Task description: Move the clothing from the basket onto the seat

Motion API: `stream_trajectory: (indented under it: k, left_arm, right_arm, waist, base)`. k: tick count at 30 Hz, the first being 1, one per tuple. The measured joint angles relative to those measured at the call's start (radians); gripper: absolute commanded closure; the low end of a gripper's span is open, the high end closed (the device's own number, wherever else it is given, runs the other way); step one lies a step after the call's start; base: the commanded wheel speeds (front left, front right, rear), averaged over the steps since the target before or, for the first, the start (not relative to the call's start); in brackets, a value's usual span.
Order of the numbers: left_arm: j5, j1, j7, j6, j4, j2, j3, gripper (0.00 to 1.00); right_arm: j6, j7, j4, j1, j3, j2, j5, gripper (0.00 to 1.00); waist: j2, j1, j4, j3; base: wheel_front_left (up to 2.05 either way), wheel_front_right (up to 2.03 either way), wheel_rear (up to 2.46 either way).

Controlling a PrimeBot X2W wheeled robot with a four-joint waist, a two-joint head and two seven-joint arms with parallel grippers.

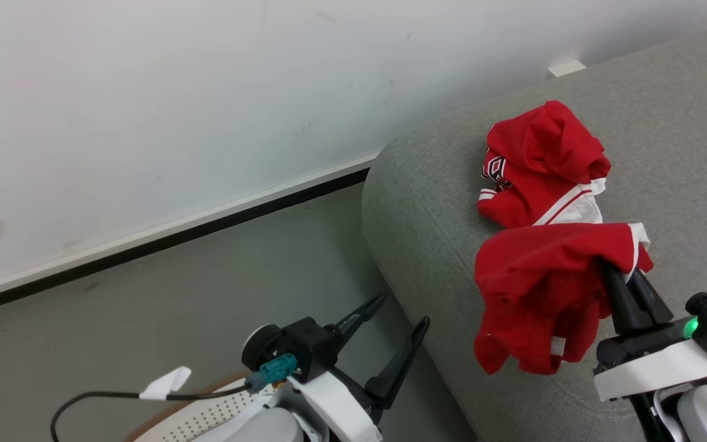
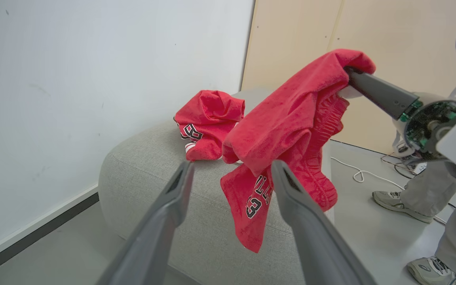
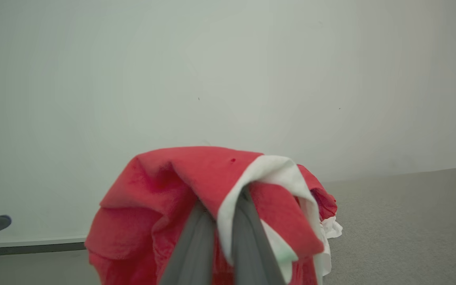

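My right gripper (image 1: 622, 269) is shut on a red garment with white trim (image 1: 537, 288), which hangs from its fingers above the front edge of the light-grey seat (image 1: 427, 233). The same garment (image 2: 287, 130) shows printed numbers in the left wrist view, and it drapes over the fingertips (image 3: 228, 206) in the right wrist view. A second red garment with a dark print (image 1: 537, 162) lies crumpled on the seat farther back. My left gripper (image 1: 399, 313) stands open and empty, left of the seat, above the floor. A bit of the white perforated basket (image 1: 206, 417) shows at the bottom edge.
A white wall with a dark baseboard (image 1: 163, 239) runs behind the grey floor (image 1: 206, 294). A person's legs and shoes (image 2: 410, 202) stand to the right of the seat, near a white cable (image 2: 354, 174) on the floor.
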Motion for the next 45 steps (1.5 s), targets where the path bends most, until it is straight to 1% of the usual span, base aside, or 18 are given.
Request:
stream_trajectory:
  k: [4, 8, 13, 18, 20, 24, 29, 32, 36, 40, 43, 45]
  left_arm:
    - [0.009, 0.01, 0.0, -0.009, 0.001, -0.003, 0.009, 0.0]
    - [0.019, 0.008, 0.0, -0.015, -0.001, 0.01, 0.015, 0.0]
    - [0.026, -0.013, 0.008, -0.022, -0.017, 0.053, 0.02, 0.0]
    - [0.035, -0.041, 0.031, -0.028, -0.052, 0.098, 0.023, 0.0]
    - [0.035, -0.052, 0.037, -0.031, -0.066, 0.114, 0.026, 0.0]
    - [0.036, -0.066, 0.051, -0.031, -0.093, 0.138, 0.031, 0.0]
    - [0.058, -0.096, 0.067, -0.035, -0.132, 0.166, 0.032, 0.0]
    - [0.062, -0.116, 0.077, -0.035, -0.157, 0.176, 0.034, 0.0]
    - [0.067, -0.135, 0.08, -0.035, -0.178, 0.186, 0.038, 0.0]
    - [0.068, -0.138, 0.079, -0.035, -0.181, 0.196, 0.039, 0.0]
    - [0.068, -0.142, 0.078, -0.035, -0.181, 0.199, 0.044, 0.0]
    - [0.068, -0.147, 0.076, -0.034, -0.18, 0.204, 0.046, 0.0]
  right_arm:
    - [0.0, 0.014, -0.002, -0.037, -0.035, -0.025, -0.009, 1.0]
    - [0.0, 0.036, -0.003, -0.098, -0.091, -0.066, -0.012, 1.0]
    - [0.0, 0.076, 0.003, -0.21, -0.151, -0.119, -0.001, 1.0]
    - [0.0, 0.11, 0.024, -0.356, -0.242, -0.2, 0.006, 1.0]
    - [0.0, 0.119, 0.04, -0.408, -0.274, -0.243, -0.02, 1.0]
    - [0.0, 0.128, 0.089, -0.506, -0.325, -0.271, -0.045, 1.0]
    - [0.0, 0.165, 0.189, -0.602, -0.39, -0.281, -0.089, 1.0]
    - [0.0, 0.186, 0.262, -0.649, -0.417, -0.298, -0.136, 1.0]
    - [0.0, 0.262, 0.392, -0.68, -0.426, -0.324, -0.21, 1.0]
    - [0.0, 0.305, 0.523, -0.685, -0.476, -0.322, -0.251, 1.0]
    - [0.0, 0.342, 0.604, -0.683, -0.487, -0.318, -0.266, 1.0]
    - [0.0, 0.362, 0.646, -0.68, -0.484, -0.303, -0.273, 1.0]
  waist:
    - [0.0, -0.0001, 0.013, 0.016]
    - [0.0, 0.0, 0.033, 0.051]
    - [0.0, 0.0, 0.06, 0.121]
    - [0.0, 0.0001, 0.091, 0.208]
    - [0.0, 0.0001, 0.105, 0.243]
    - [0.0, 0.0002, 0.134, 0.31]
    - [0.0, 0.0002, 0.169, 0.391]
    - [-0.0001, 0.0002, 0.189, 0.44]
    - [0.0, 0.0002, 0.214, 0.504]
    - [-0.0001, 0.0002, 0.236, 0.553]
    - [0.0, 0.0002, 0.253, 0.572]
    - [-0.0001, 0.0001, 0.259, 0.58]
  base:
    - [0.0, 0.0, 0.0]
    - [0.0, 0.0, 0.0]
    - [0.0, 0.0, 0.0]
    - [0.0, 0.0, 0.0]
    - [0.0, 0.0, 0.0]
    - [0.0, 0.0, 0.0]
    - [0.0, 0.0, 0.0]
    - [0.0, 0.0, 0.0]
    - [0.0, 0.0, 0.0]
    - [0.0, 0.0, 0.0]
    - [0.0, 0.0, 0.0]
    - [0.0, 0.0, 0.0]
